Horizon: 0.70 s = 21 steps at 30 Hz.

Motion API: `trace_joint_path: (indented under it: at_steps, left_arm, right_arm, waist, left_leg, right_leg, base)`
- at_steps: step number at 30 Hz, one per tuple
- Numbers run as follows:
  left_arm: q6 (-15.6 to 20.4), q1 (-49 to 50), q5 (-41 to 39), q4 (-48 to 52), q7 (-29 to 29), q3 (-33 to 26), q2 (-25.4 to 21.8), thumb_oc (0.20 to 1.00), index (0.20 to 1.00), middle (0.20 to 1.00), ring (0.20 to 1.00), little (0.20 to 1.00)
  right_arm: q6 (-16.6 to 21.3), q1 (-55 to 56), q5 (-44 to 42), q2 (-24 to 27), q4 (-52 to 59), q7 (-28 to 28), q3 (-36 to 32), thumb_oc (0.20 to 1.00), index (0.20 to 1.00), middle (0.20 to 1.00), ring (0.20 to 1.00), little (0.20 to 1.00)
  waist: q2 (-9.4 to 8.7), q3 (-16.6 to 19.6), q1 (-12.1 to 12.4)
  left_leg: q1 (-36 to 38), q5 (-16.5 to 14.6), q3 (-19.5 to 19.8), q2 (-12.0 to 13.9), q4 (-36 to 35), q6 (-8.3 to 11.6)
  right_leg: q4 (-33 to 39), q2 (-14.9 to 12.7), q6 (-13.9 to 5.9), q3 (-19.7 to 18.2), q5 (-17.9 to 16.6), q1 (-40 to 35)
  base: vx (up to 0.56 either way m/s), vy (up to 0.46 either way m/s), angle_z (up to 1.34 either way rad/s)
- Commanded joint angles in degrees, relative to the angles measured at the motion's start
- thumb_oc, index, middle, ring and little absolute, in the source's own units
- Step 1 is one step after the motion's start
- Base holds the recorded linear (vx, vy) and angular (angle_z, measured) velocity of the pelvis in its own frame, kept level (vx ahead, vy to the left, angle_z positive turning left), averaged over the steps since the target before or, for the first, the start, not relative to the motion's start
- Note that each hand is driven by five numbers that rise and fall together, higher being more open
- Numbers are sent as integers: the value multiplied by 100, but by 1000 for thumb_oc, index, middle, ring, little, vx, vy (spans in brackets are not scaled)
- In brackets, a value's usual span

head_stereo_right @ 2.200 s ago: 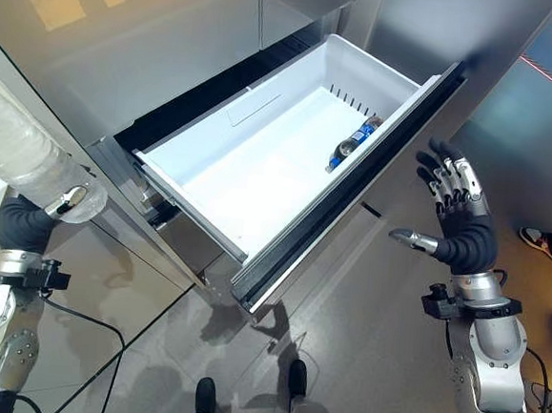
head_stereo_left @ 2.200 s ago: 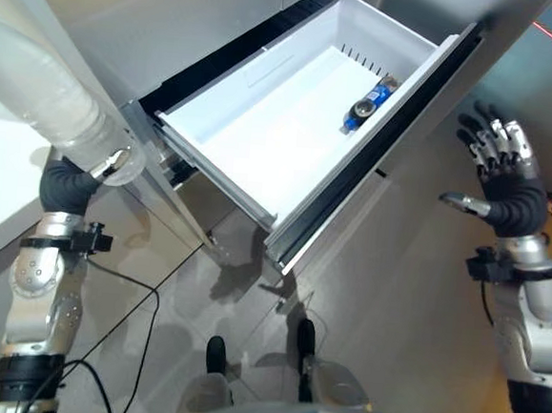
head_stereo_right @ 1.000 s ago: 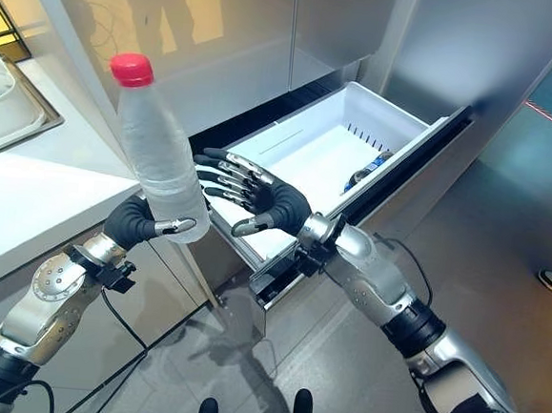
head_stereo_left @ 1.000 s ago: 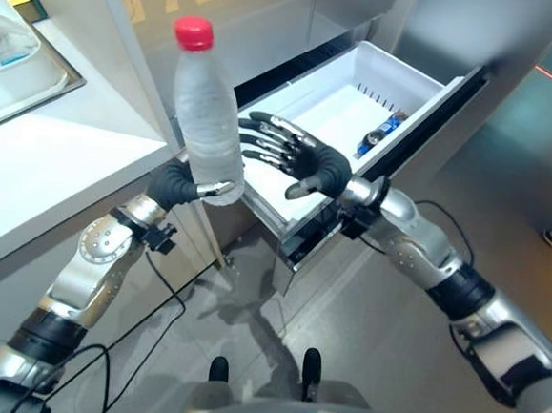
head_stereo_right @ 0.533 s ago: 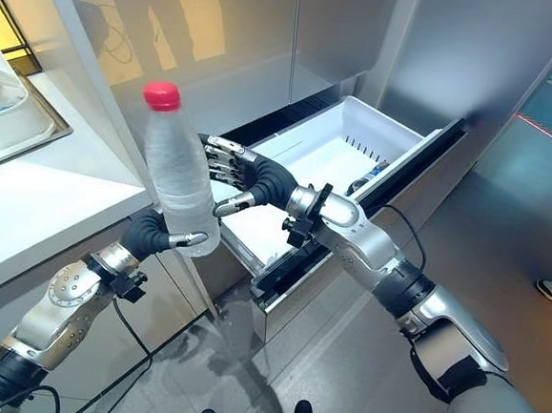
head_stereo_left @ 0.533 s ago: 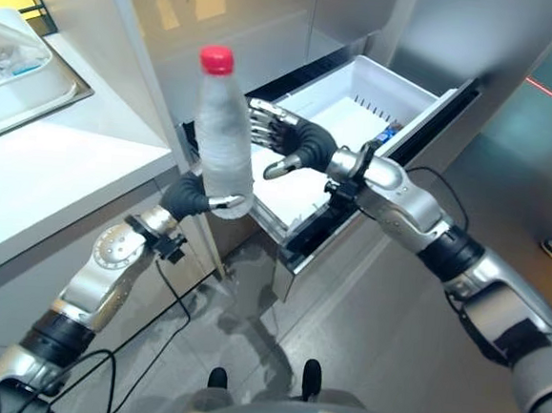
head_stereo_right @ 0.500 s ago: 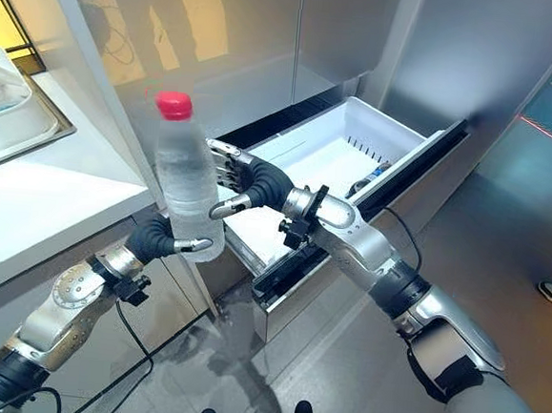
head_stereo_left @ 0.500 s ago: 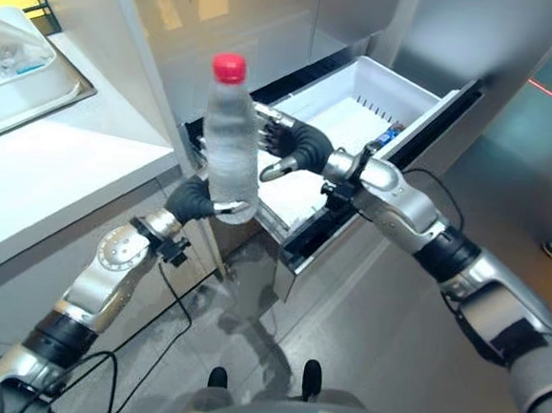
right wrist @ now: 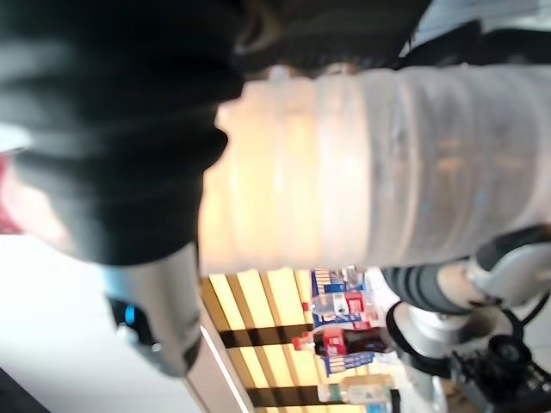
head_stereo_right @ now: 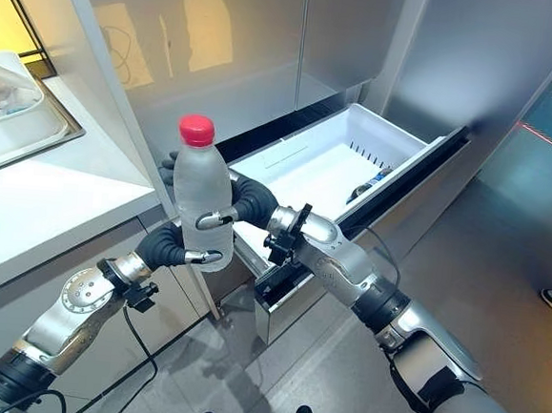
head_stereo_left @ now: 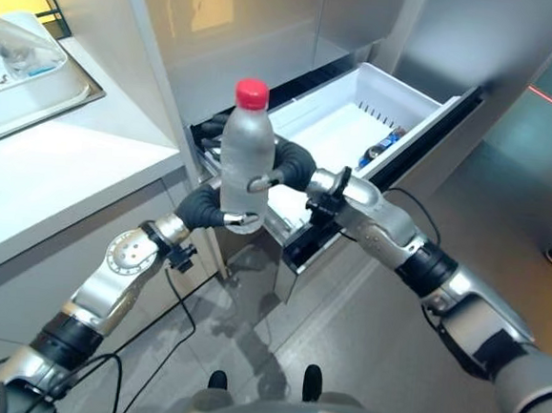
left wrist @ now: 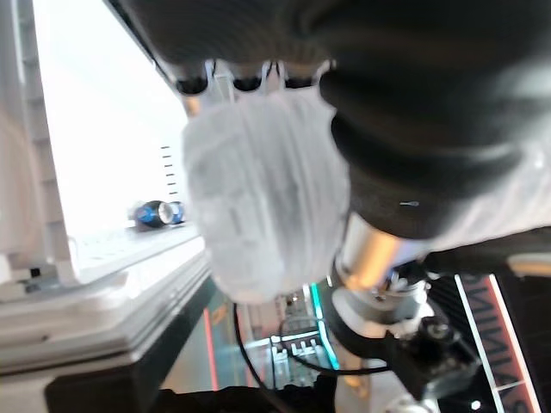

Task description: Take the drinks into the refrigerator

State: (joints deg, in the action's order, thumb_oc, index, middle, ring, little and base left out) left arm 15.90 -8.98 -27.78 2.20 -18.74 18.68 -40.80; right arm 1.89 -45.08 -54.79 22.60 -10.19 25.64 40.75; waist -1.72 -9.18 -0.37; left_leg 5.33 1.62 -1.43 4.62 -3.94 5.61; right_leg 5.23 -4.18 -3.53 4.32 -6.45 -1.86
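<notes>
A grey tiled floor (head_stereo_right: pixel 503 243) runs in front of a tall brushed-steel refrigerator (head_stereo_right: pixel 270 43), whose white plastic drawer (head_stereo_right: pixel 303 166) stands pulled well out at its foot. To the robot's left a white bench (head_stereo_right: pixel 37 207) carries a white plastic tub (head_stereo_right: pixel 20 119) with clear plastic wrapping in it.

Both arms meet in front of the drawer's near corner. The left robot hand (head_stereo_right: pixel 170 244) comes up from the lower left and is curled round the base of a clear ribbed plastic water bottle with a red cap (head_stereo_right: pixel 201 196), thumb across the front. The right robot hand (head_stereo_right: pixel 243 202) reaches across from the right and is still open round the bottle's middle, its thumb on the near face and its fingers behind. The bottle stands upright between the two hands, over the floor just beside the drawer's front edge, not inside it.

Deep in the drawer, at its far end by the slotted back wall, a small dark bottle with a blue label (head_stereo_left: pixel 380 147) lies on its side, well apart from the hands. The drawer's dark front rail (head_stereo_left: pixel 394 168) runs beneath the right forearm.
</notes>
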Motion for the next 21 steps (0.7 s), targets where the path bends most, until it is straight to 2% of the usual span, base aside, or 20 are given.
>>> trace_joint_path:
  at_steps: [1,5,6,7,8,9,21]
  left_arm:
    - [405,-990,-59,6,402,-377,172,200,200,200,200,200]
    - [394,-969,6,-10,452,-401,227,200,200,200,200,200]
    - [386,-943,-17,-14,431,-418,235,200,200,200,200,200]
    - [374,-933,3,-29,431,-420,229,200,200,200,200,200]
    - [368,-932,-2,-30,423,-414,224,200,200,200,200,200]
    - [353,-918,-22,-35,414,-411,226,200,200,200,200,200]
    - [295,-877,-131,-47,419,-419,275,200,200,200,200,200]
  right_arm:
    - [-163,-53,-227,-810,646,674,605,1000,1000,1000,1000,1000]
    - [-212,63,-223,-890,595,713,704,1000,1000,1000,1000,1000]
    - [-240,2,-171,-900,661,758,761,652,652,652,652,652]
    - [-245,-44,-151,-912,655,757,796,507,507,507,507,507]
    - [-226,-96,-132,-916,681,755,795,278,278,278,278,278]
    - [-226,-142,-132,-942,673,741,798,200,200,200,200,200]
    - [-147,-260,15,-1094,554,646,800,200,200,200,200,200]
  waist:
    - [-181,31,21]
    - [-184,19,13]
    - [-187,14,20]
    - [-188,16,27]
    - [-189,23,31]
    - [-187,29,43]
    - [-194,89,88]
  left_leg:
    - [37,-925,136,-522,644,-548]
    - [30,-934,134,-524,666,-551]
    - [26,-937,130,-522,672,-552]
    - [22,-934,126,-521,666,-555]
    - [22,-933,121,-520,662,-557]
    - [23,-932,118,-520,659,-561]
    - [70,-912,129,-518,596,-580]
  right_leg:
    - [-468,122,75,213,967,-343]
    - [-469,126,79,201,971,-350]
    - [-461,126,80,186,961,-345]
    - [-449,126,78,184,954,-342]
    - [-443,127,77,181,952,-343]
    - [-440,127,76,173,946,-342]
    - [-402,121,70,158,928,-380]
  base:
    - [0,0,0]
    - [0,0,0]
    - [0,0,0]
    - [0,0,0]
    - [0,0,0]
    - [0,0,0]
    - [0,0,0]
